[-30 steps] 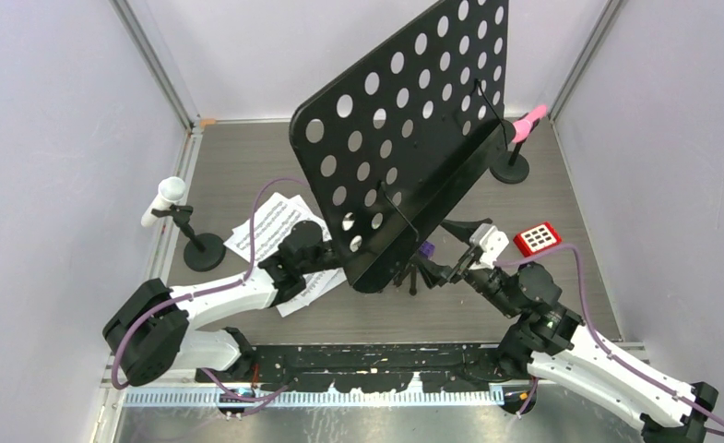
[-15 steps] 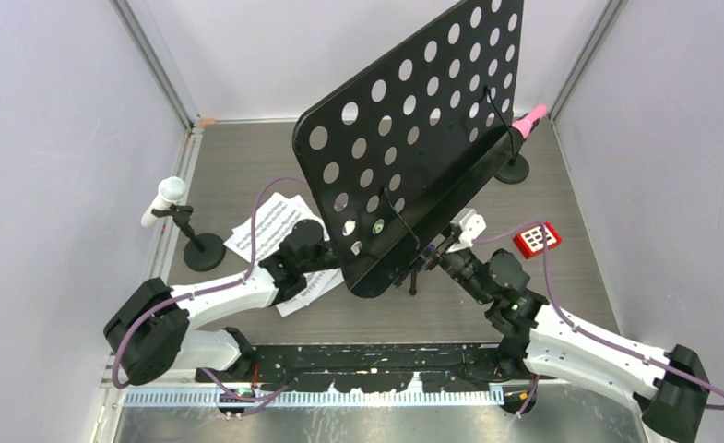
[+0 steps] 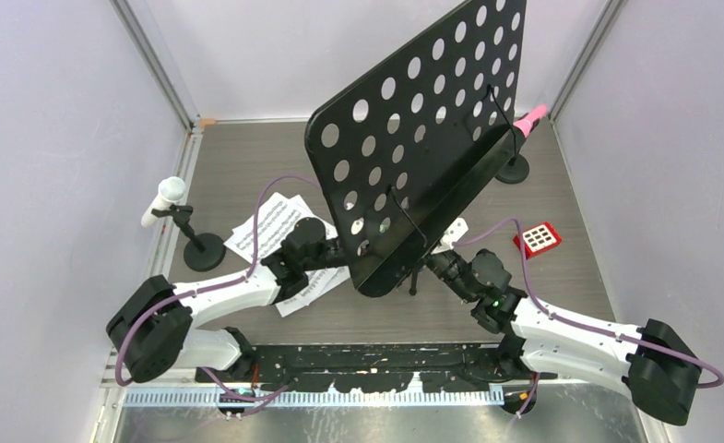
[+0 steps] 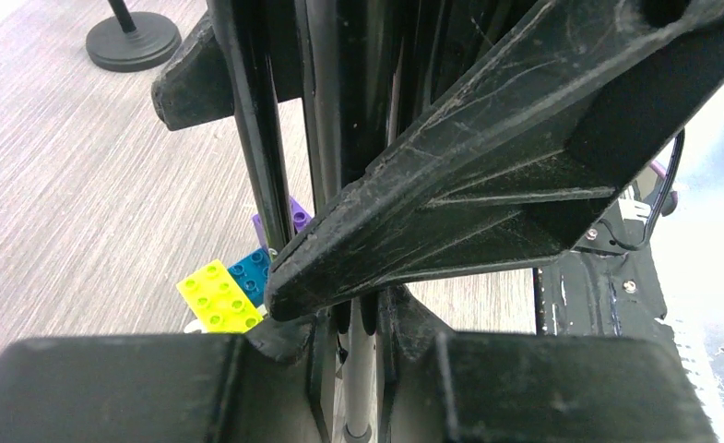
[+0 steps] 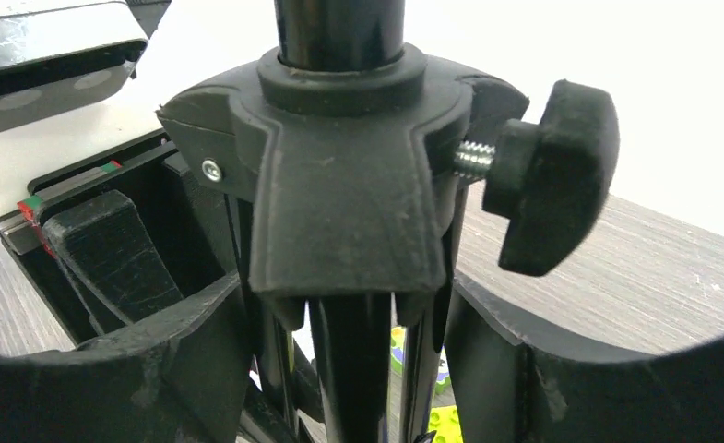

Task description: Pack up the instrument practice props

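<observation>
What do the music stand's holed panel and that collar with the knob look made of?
Music stand panel: probably thin sheet metal, matte black paint, punched round holes. Collar: likely moulded plastic, dull, soft rounded edges. Knob: black plastic, apparently, on a bare metal thread.

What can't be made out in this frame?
Left gripper: hidden behind the music stand in the top view.
Right gripper: right wrist view too close to tell whether it touches the stand's collar.
Toy blocks: partly behind the stand's legs, left wrist view.

Perforated music desk [image 3: 411, 136] matt black metal; table [image 3: 247, 157] grey wood-grain; leg hub [image 5: 349, 212] scuffed matt plastic.
</observation>
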